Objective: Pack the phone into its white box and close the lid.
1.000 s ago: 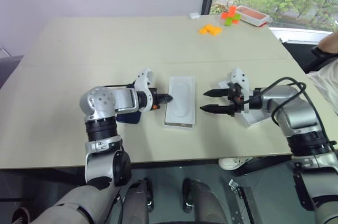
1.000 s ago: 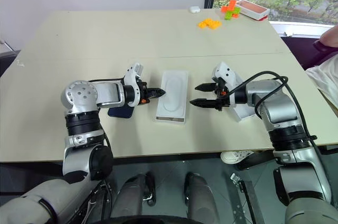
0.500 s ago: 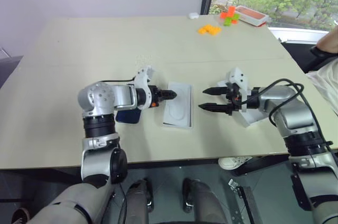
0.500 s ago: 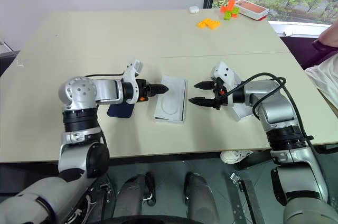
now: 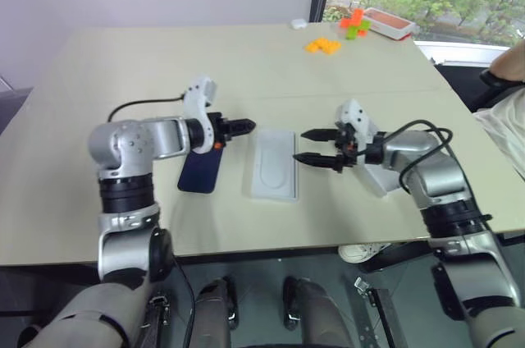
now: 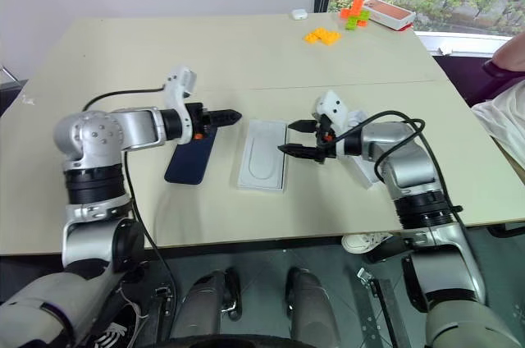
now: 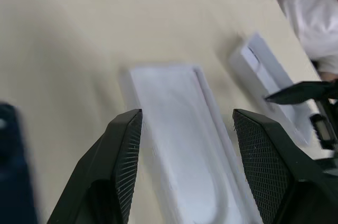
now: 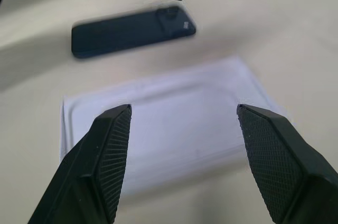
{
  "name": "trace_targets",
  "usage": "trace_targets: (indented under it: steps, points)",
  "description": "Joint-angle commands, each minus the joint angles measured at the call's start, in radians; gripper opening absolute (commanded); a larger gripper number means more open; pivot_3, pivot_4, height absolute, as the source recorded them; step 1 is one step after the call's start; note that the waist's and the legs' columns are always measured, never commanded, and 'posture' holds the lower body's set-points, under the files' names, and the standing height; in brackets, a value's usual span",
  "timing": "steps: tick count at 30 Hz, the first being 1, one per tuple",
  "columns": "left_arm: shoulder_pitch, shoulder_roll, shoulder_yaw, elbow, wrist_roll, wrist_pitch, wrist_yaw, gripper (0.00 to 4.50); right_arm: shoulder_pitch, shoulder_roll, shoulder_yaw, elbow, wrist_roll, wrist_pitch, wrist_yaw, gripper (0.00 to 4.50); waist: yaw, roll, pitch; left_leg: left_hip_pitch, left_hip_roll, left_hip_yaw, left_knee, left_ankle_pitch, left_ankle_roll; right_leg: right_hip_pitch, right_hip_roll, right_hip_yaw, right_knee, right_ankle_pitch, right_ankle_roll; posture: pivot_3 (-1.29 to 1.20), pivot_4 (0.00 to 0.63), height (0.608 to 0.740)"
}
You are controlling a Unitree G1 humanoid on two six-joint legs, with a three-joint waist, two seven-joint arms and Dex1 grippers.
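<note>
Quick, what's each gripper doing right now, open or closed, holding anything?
Left gripper: jaws open, holding nothing.
Right gripper: jaws open, holding nothing.

Silver arms, black cables, black-fingered left hand (image 5: pixel 239 127).

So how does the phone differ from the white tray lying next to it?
The phone is dark navy and glossy; the white tray is matte white. The phone's back is flat, while the tray has a long rounded recess. The tray looks slightly larger. Both lie flat on the table, side by side, untouched.
</note>
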Motion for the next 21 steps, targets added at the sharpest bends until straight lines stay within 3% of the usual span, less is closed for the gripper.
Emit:
trace_targets:
  steps: [1, 4, 6, 8, 12, 21]
  points:
    - [0.046, 0.089, -0.019, -0.059, 0.021, -0.125, -0.083, 2.86, -0.01, 0.019, 0.07, -0.05, -0.079, 0.011, -0.068, 3.33, 0.003, 0.0, 0.0, 0.0, 0.0, 0.0, 0.0, 0.0, 0.0, 0.0, 0.0, 0.0, 0.0, 0.0, 0.0, 0.0, 0.15, 0.74]
    - [0.089, 0.146, -0.017, -0.059, 0.026, -0.169, -0.111, 2.86, -0.029, 0.066, 0.112, -0.052, -0.12, 0.084, -0.148, 3.33, 0.006, 0.0, 0.0, -0.001, 0.0, 0.001, 0.0, 0.0, 0.0, 0.0, -0.001, 0.0, -0.001, 0.0, 0.0, 0.0, 0.15, 0.74]
    - [0.118, 0.165, -0.005, -0.074, 0.016, -0.2, -0.131, 2.89, -0.042, 0.119, 0.111, -0.07, -0.103, 0.167, -0.191, 2.81, 0.008, 0.0, 0.0, -0.002, 0.0, 0.001, 0.0, 0.0, 0.0, -0.001, -0.003, 0.0, -0.002, 0.0, -0.001, 0.0, 0.15, 0.74]
    - [0.159, 0.187, -0.018, -0.108, 0.03, -0.259, -0.158, 2.89, -0.05, 0.147, 0.134, -0.079, -0.124, 0.198, -0.221, 2.09, 0.008, 0.0, 0.0, -0.003, 0.0, 0.002, 0.0, 0.0, 0.0, -0.001, -0.004, 0.0, -0.002, 0.001, -0.001, 0.0, 0.15, 0.74]
    - [0.218, 0.213, -0.043, -0.156, 0.047, -0.322, -0.177, 2.89, -0.061, 0.139, 0.198, -0.057, -0.201, 0.173, -0.248, 0.06, 0.009, 0.0, 0.0, -0.004, 0.0, 0.003, -0.003, 0.0, 0.0, -0.003, -0.004, 0.0, -0.004, 0.001, -0.001, 0.0, 0.15, 0.74]
    - [0.224, 0.214, -0.042, -0.147, 0.041, -0.317, -0.151, 2.89, -0.05, 0.035, 0.315, -0.083, -0.291, 0.134, -0.136, 0.06, 0.006, 0.0, 0.0, -0.002, -0.001, 0.004, -0.006, 0.0, 0.0, -0.003, -0.002, 0.0, -0.004, 0.0, -0.001, 0.0, 0.15, 0.74]
